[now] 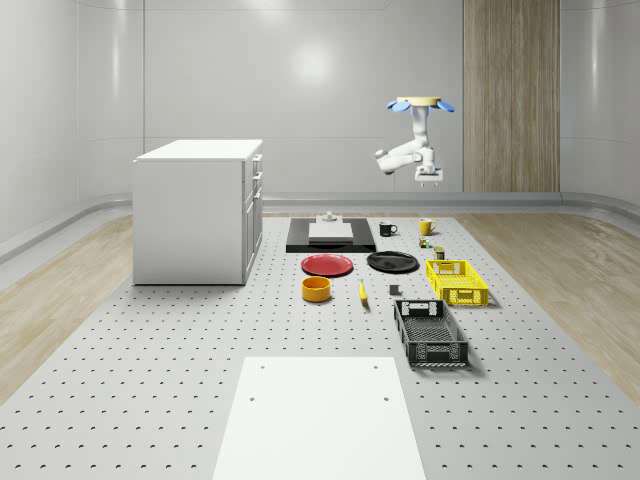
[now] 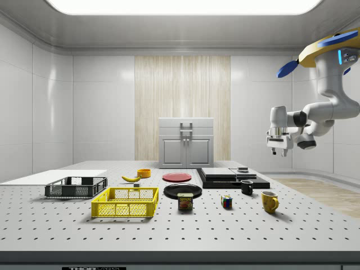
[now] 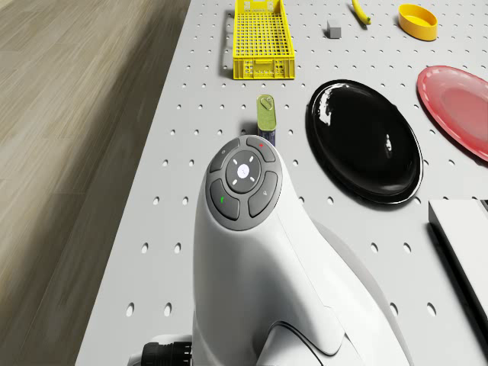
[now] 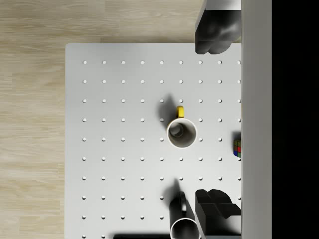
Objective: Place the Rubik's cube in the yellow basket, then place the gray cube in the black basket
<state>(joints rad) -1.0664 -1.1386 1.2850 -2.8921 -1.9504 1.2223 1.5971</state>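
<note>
In the whole-scene view, a white cabinet (image 1: 198,210) is seen at the left of the perforated table (image 1: 150,340), and to its right a red plate (image 1: 327,265) and an orange bowl (image 1: 316,289) are placed, with a black plate (image 1: 392,262) further right. The black basket (image 1: 430,332) lies near the front, and the yellow basket (image 1: 456,281) is just behind it, slightly to the right. The Rubik's cube (image 2: 226,202) is resting on the table (between a can (image 2: 184,201) and a yellow mug (image 2: 269,201) in the side view), well apart from the yellow basket. The gray cube (image 3: 333,28) is found on the table near the yellow basket, between it and a banana (image 3: 360,11). The drone (image 1: 421,103) is hovering high over the far right part of the table, above the mugs. The gripper (image 1: 428,178) is hanging in the air below it, pointing down over the yellow mug; its fingers (image 4: 213,31) are spread wide and nothing is held between them.
</note>
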